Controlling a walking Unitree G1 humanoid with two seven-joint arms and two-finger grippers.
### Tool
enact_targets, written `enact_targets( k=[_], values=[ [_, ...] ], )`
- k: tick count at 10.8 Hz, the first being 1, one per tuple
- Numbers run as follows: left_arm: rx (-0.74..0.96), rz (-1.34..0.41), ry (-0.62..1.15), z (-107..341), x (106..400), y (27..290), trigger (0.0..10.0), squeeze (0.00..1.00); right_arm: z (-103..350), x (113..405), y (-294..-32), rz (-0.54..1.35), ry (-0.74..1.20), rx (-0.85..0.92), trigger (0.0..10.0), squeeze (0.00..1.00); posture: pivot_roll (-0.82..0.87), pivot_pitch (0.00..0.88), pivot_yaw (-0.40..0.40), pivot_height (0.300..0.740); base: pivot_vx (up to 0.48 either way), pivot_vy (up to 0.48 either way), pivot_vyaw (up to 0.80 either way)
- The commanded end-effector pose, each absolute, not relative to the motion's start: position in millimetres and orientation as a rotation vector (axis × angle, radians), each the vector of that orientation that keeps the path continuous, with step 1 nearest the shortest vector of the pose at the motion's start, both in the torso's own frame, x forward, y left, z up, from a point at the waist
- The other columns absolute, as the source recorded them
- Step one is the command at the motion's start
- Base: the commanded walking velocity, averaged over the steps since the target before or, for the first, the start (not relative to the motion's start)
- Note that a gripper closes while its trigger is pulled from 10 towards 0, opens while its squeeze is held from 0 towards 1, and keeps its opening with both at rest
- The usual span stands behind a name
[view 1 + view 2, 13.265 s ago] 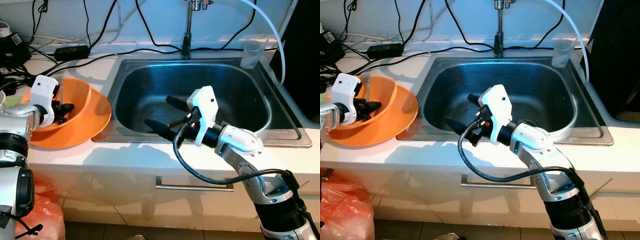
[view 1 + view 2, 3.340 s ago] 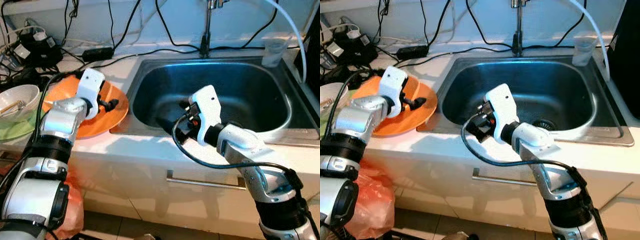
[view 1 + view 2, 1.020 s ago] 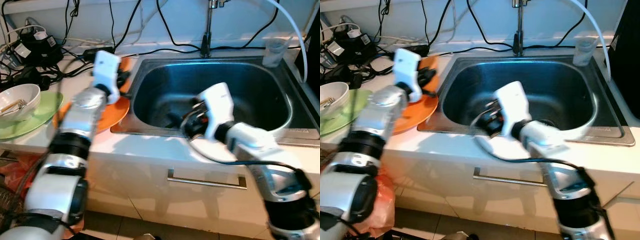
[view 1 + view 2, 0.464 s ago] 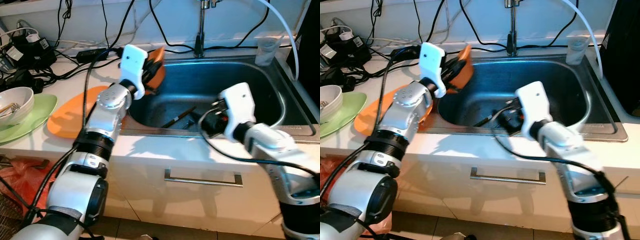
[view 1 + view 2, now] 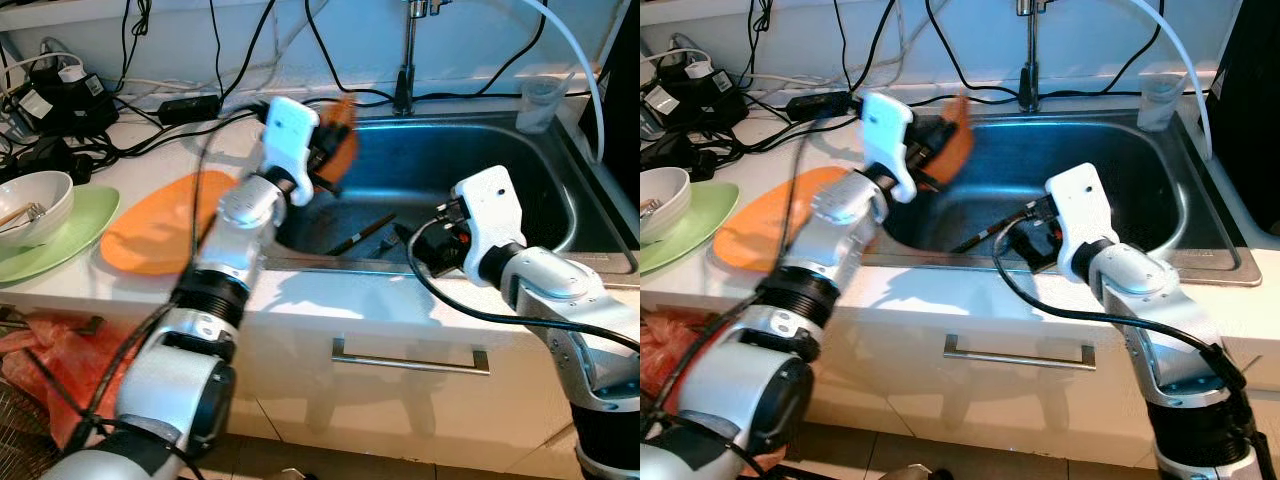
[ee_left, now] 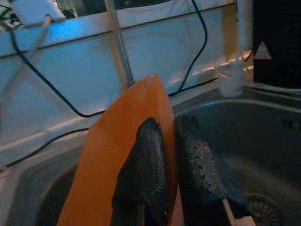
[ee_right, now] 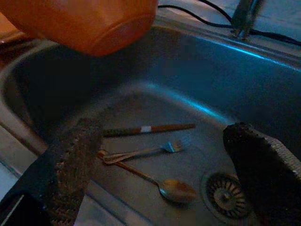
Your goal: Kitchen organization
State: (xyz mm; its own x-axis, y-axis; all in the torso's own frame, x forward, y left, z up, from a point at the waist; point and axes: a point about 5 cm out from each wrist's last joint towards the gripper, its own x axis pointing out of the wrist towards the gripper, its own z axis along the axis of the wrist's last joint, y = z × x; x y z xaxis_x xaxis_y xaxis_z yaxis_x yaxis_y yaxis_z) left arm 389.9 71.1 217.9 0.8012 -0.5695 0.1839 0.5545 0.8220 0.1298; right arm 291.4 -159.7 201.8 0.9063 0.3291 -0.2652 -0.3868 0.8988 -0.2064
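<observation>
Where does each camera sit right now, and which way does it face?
Left and right eye views: head camera, looking down at the steel sink and both arms.
Left wrist view: along the left gripper, shut on the orange plastic bowl over the sink.
Right wrist view: along the open right gripper, into the basin at the chopstick, fork and spoon.
Both wrist views share the bowl.

We note the sink (image 5: 560, 215) basin is open toward its right half and the drain (image 7: 226, 194), while a chopstick (image 7: 150, 128), fork (image 7: 141, 151) and spoon (image 7: 162, 184) lie on the floor near the left. The orange bowl (image 5: 952, 148), clamped in the left gripper (image 6: 164, 160), hangs over the basin's left rim and blocks entry there. The right gripper (image 7: 160, 165), fingers spread wide, sits over the front edge; cables (image 5: 215, 60) crowd the counter behind.
</observation>
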Motion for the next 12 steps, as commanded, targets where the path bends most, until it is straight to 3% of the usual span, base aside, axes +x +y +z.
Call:
enact_targets(
  k=[1,4,8,12],
  values=[
    [0.054,-0.595,-0.270,231,392,71,0.0,0.00,203,289,-163,0.346,0.227,-0.272,10.0,0.00,-0.12,0.000,0.136,0.740,0.000,0.000,0.00],
    [0.026,-0.598,-0.257,224,392,65,0.0,0.00,205,288,-166,0.321,0.231,-0.282,10.0,0.00,-0.14,0.000,0.137,0.740,0.000,0.000,0.00],
    [-0.016,-0.566,-0.101,185,391,62,0.0,0.00,202,285,-164,0.337,0.245,-0.274,10.0,0.00,-0.14,0.000,0.135,0.740,0.000,0.000,0.00],
    [0.050,-0.514,0.056,153,388,65,0.0,0.00,203,283,-145,0.421,0.261,-0.117,10.0,0.00,-0.14,0.000,0.136,0.740,0.000,0.000,0.00]
  ],
)
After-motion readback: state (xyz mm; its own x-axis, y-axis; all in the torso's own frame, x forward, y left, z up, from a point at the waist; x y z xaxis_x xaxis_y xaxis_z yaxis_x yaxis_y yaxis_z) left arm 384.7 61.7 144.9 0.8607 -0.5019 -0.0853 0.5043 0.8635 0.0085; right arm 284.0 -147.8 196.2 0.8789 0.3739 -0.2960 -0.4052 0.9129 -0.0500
